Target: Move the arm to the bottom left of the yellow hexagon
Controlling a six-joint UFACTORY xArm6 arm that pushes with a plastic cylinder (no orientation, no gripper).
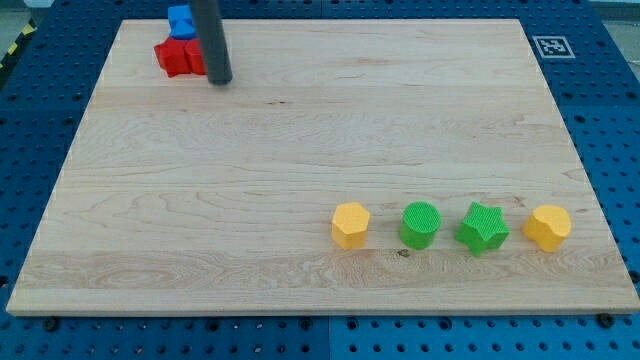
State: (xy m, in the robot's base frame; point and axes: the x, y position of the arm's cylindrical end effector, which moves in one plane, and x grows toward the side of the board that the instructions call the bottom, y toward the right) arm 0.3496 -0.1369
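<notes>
Yellow hexagon [350,224] sits near the board's [300,150] bottom edge, right of centre, leftmost in a row of four: then green cylinder [420,224], green star [483,228], second yellow block [548,227], its shape unclear. All spaced apart. My tip [221,80] is at the far top left, well away from the hexagon, just right of a red block [179,57]; can't tell if touching. Blue block [181,20] behind the red. No claw here, just a rod, so nothing opens or closes.
</notes>
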